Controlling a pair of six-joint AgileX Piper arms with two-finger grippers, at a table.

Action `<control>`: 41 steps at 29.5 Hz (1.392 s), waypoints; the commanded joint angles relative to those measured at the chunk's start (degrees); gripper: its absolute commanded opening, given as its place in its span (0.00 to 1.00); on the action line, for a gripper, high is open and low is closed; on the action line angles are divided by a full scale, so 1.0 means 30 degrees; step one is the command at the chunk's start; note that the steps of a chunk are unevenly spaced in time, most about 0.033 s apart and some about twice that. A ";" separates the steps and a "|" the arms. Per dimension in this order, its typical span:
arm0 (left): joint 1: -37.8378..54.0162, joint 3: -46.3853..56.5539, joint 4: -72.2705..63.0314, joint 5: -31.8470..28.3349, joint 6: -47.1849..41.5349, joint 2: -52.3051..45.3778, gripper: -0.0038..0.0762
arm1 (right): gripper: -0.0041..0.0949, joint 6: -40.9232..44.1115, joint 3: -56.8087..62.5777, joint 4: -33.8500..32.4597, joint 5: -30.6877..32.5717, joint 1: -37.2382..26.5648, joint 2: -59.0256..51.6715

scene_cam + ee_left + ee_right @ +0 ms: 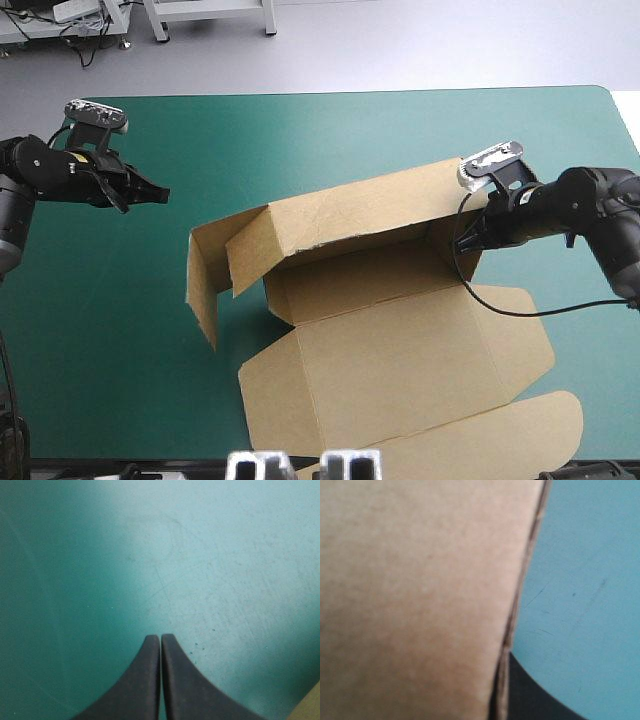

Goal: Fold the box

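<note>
Box-fold, wall stage: brown cut-board box point(390, 340) sits mid-bench, lid flat toward near edge.
High view: your R gripper point(468, 240) clamps back wall's right end; L gripper point(158, 193) idle left of box, bare teal-green bench point(120, 330) between, so plenty of room to reach standing left flap and tuck inward. L wrist: fingers point(140, 685) clenched, empty. R wrist: box point(420, 600) pinched; don't let go.

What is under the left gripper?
Only bare cover shows under the left gripper, with a box corner beside. The spot that the gripper itself covers cannot be seen.
</note>
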 commanded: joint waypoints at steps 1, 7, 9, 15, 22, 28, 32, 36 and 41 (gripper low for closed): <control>0.0046 -0.0451 0.0038 -0.0620 0.0009 -0.0616 0.04 | 0.02 0.0673 -0.1060 -0.1253 0.2854 0.0020 0.0950; 0.0046 -0.0451 0.0099 -0.1245 0.0009 -0.0616 0.04 | 0.02 0.1164 -0.4701 -0.1255 0.1619 0.0020 0.4827; 0.0046 -0.0451 0.0099 -0.1211 0.0009 -0.0616 0.04 | 0.02 0.1303 -0.6880 -0.1255 0.2558 0.0020 0.6484; 0.0046 -0.0451 0.0238 -0.1209 0.0009 -0.0616 0.04 | 0.02 0.2070 -1.2726 -0.1176 0.3805 0.0020 1.0875; 0.0046 -0.0451 -0.0268 -0.1204 -0.0354 -0.0616 0.04 | 0.07 0.2247 -1.5449 0.0227 0.3761 0.0020 1.3756; 0.0046 -0.0451 -0.0125 -0.0883 -0.0588 -0.0574 0.04 | 0.41 0.2247 -1.5813 0.0302 0.3462 0.0020 1.4011; 0.0046 -0.0451 -0.0122 -0.0999 -0.0598 -0.0574 0.04 | 0.63 0.3180 -1.7010 0.0427 0.3819 0.0020 1.3847; 0.0009 -0.0451 -0.0122 0.1234 -0.0250 -0.0574 0.04 | 0.68 0.5529 -1.7596 0.0573 0.3819 0.0020 1.2771; 0.0009 -0.0451 0.0011 0.2030 0.0800 -0.0574 0.04 | 0.67 0.5642 -1.7550 -0.0086 0.3819 0.0020 1.1325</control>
